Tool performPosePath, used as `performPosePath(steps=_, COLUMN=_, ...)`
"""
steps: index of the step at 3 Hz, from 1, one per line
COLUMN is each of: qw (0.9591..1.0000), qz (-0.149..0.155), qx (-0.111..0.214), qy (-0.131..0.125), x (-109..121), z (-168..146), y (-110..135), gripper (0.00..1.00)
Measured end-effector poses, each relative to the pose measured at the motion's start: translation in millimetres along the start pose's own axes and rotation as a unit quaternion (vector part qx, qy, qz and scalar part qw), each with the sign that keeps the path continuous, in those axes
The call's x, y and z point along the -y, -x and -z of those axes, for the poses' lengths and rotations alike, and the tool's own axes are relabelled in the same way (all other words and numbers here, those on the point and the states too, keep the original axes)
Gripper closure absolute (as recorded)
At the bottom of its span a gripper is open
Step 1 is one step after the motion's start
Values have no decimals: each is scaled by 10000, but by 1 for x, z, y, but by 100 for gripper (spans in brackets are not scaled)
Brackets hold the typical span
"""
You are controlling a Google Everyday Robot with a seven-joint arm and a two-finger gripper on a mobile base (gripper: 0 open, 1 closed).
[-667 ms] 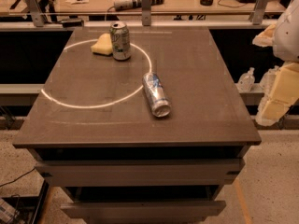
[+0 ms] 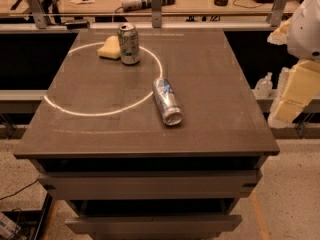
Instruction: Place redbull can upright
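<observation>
redbull can (image 2: 167, 101) lying on its side on the worktop (image 2: 210, 84), white can (image 2: 129, 44) upright behind; gripper (image 2: 294, 98) off the right edge, parted or closed, can't tell.

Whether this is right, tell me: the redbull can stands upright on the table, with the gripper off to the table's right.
Not right. The camera view shows the redbull can lying on its side on the table; the gripper is indeed off to the table's right.

My gripper (image 2: 289, 101) hangs beyond the table's (image 2: 215, 84) right edge. Bare tabletop lies between it and the lying redbull can (image 2: 166, 101); the other can (image 2: 129, 44) and the sponge (image 2: 110, 49) stand well behind.
</observation>
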State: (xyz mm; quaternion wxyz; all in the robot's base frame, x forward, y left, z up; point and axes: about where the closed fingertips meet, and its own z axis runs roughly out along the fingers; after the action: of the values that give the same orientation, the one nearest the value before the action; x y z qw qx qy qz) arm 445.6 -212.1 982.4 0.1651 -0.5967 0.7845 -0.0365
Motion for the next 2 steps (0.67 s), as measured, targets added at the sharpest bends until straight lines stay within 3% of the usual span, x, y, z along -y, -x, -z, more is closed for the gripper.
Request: performPosePath(steps=2, qw=9961, qz=-856, qx=192, qy=-113, x=28, z=-16, y=54, gripper=0)
